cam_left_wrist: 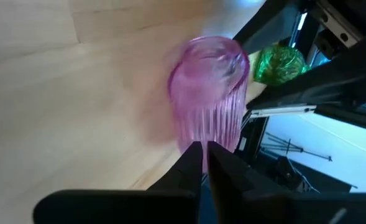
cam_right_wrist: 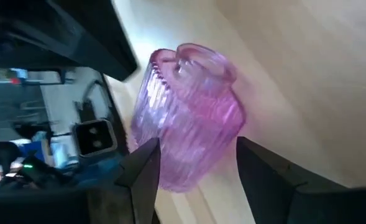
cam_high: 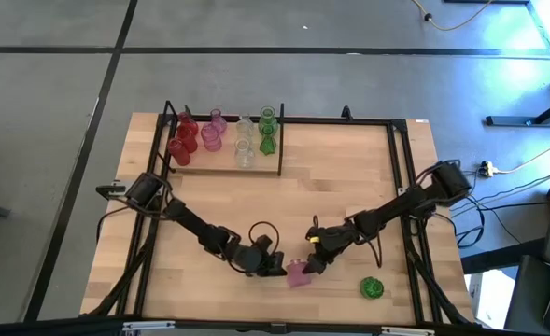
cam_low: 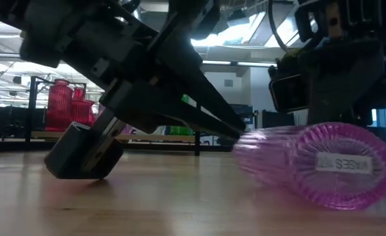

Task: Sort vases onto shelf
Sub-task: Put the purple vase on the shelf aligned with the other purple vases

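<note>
The pink vase (cam_high: pixel 298 273) lies tipped near the table's front edge, well apart from the shelf (cam_high: pixel 223 168), left gripper (cam_high: pixel 276 268) shut beside its neck, right gripper (cam_high: pixel 312 264) spread around its body; light, slippery, breakable, so lift by the neck.

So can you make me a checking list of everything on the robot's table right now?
Surface: light-wood tabletop, mostly bare.
Job's things: pink ribbed translucent vase lying on its side near the front edge; green vase alone at front right; red, pink, clear and green vases grouped on the low wooden shelf with black rods at back left.
Clutter: nothing seen.
Grippers: left gripper shut, fingertips at the pink vase's narrow end; right gripper open, fingers either side of that vase.
Cables: black loops on both arms; white cable on the floor, right.
Surroundings: grey floor; room beyond, no people seen.
</note>
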